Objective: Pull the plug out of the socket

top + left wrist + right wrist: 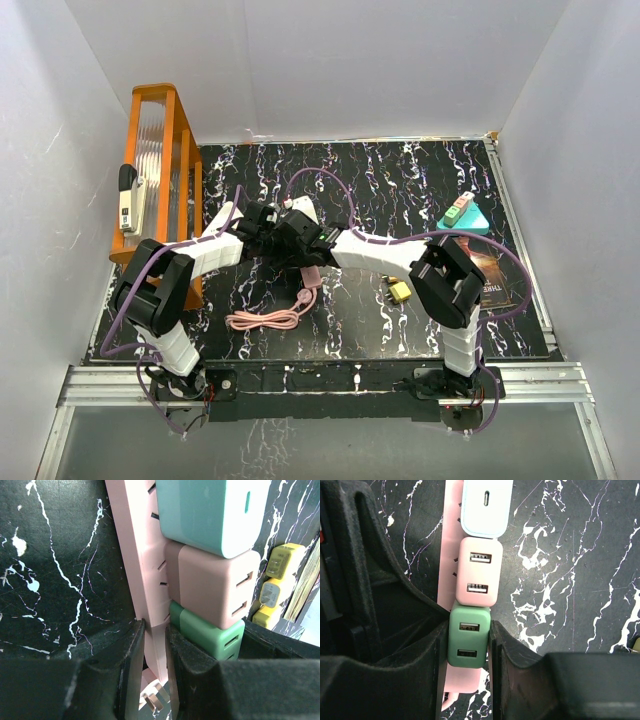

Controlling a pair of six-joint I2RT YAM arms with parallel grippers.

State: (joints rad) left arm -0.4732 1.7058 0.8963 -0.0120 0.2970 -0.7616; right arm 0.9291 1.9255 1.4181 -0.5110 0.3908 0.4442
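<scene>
Both arms meet mid-worktop (400, 180), right over the pink strip (135, 555). Three cube plugs sit in a row on it: a pale blue plug (486, 505) at the far end, a pink plug (479, 572) in the middle and the green plug (467, 642) nearest the cameras. All three look fully seated and they touch each other side to side.

The right end effector (467, 655) is pinching the green plug, one finger flat on each side and its two USB ports facing the camera. The left end effector (155, 645) is clamped on the strip itself, at the end next to the green plug. One finger (131, 655) is on the strip's outer side and the other is wedged in against the base of the green plug.

The strip's pink cable (265, 320) lies in a loose coil on the worktop, nearer the arm bases. A few yellow plugs (280, 560) sit off to the side, clear of the strip. From the top view there's also a teal block (465, 218) with small coloured bits on it, well away on the right. An orange rack (160, 150) stands along the left edge with a white gadget (128, 200) hanging on it.
</scene>
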